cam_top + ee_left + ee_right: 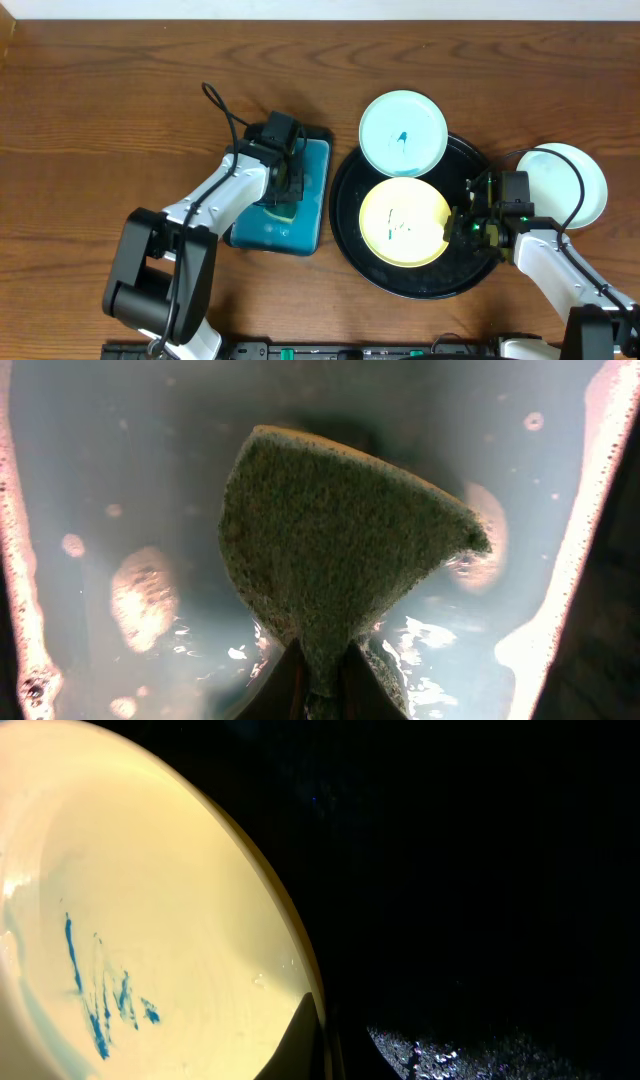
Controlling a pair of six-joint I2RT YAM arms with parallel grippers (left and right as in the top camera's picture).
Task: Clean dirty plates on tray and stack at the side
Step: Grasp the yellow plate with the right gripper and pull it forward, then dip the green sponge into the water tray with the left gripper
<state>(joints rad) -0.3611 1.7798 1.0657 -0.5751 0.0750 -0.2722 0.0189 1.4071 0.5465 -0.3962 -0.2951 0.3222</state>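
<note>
From above, the round glossy black tray [346,222] sat on the brown wooden table [110,90]. A pale yellow plate [404,222] lay flat in it, marked with teal scribbles. A mint plate [403,133] rested on the tray's far rim, a small teal smudge near its middle. A third plate [590,185], pale and unmarked as far as I could see, lay on the table just right of the tray. The right gripper [466,226] was at the yellow plate's right edge. The left gripper [284,188] was down over a teal rectangular tray [312,205].

The left wrist camera showed the fingers [288,688] pinched shut on a sponge [340,550], rough and dark green with a thin yellow edge. Shallow water [130,480] lay under it, with foam along the sides.

From the right wrist, one dark finger [303,1038] lay against the inside of the smooth yellow plate's rim. The other was lost against the black tray, so I could not tell whether they clamped it.
</note>
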